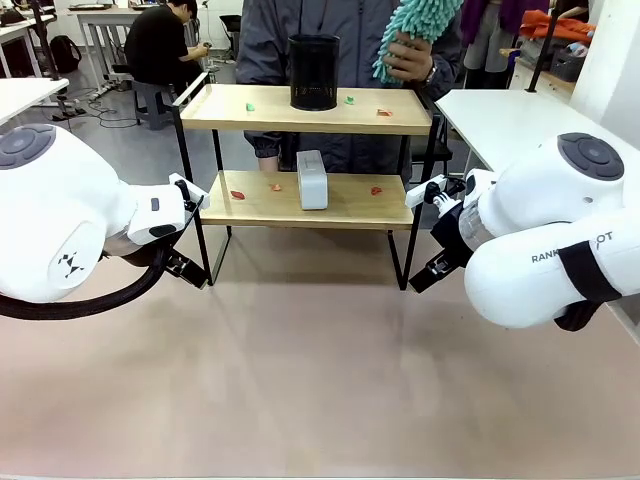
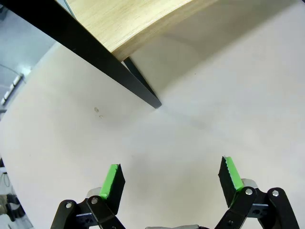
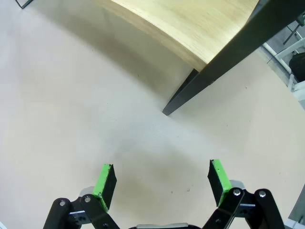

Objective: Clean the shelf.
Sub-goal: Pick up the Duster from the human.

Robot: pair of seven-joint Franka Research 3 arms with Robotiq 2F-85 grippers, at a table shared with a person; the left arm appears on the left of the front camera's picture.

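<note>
Centrally, the shelf [image 1: 262, 106] stands toward the far edge of the table [image 1: 300, 400], long axis crosswise; left gripper [image 2: 171, 179] and right gripper [image 3: 162, 179], both spread wide and empty, flank its ends, equally near.

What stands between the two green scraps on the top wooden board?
A black mesh cylindrical container stands between the left green scrap and the right green scrap, in the front view.

Duster [image 1: 412, 30]: upper end cut off by the front view's top edge, and partly covered by the person's hand [image 1: 410, 58].
Scraps [image 1: 238, 195] on the shelf [image 1: 270, 118]: red and green, too small to identify.
Person [image 1: 265, 45]: waist hidden behind the shelf.
Shelf in the wrist views: one corner in frame, the rest cut off.
</note>
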